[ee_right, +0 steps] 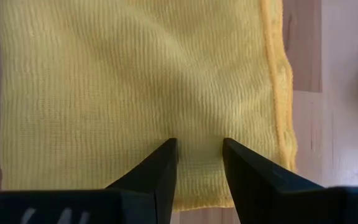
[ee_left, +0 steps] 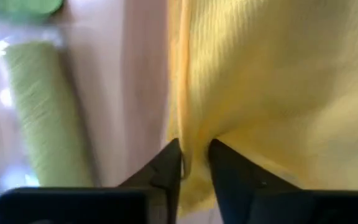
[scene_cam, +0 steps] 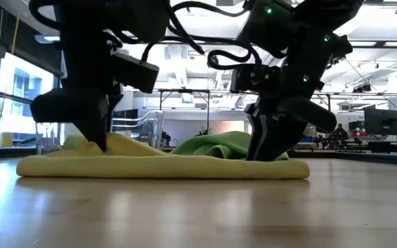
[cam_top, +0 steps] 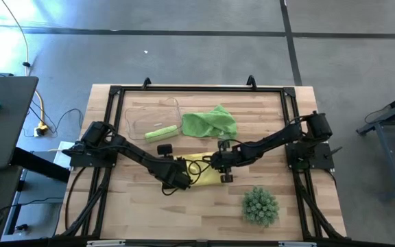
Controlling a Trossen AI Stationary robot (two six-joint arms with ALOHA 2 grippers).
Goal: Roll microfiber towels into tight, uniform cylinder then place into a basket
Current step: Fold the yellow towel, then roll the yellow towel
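A bright yellow towel lies flat on the table's middle, seen in the low view as a long low band. My left gripper stands at its left end, fingers a little apart. My right gripper stands open at its right end. A rolled lime green towel lies in the clear basket at the far left. A loose, crumpled lime green towel lies on the table beyond the yellow one. My left gripper's fingertips rest on the yellow towel near its left edge, slanting down from above. A small raised ridge of cloth stands in the narrow gap between them. The towel lies on the table. My right gripper's open fingertips stand on the towel beside its hemmed right edge, slanting down from above. The cloth between them lies flat on the table.
A spiky green ball-shaped plant stands near the front right. A black frame runs along the table's edges. Bare wood lies in front of the yellow towel.
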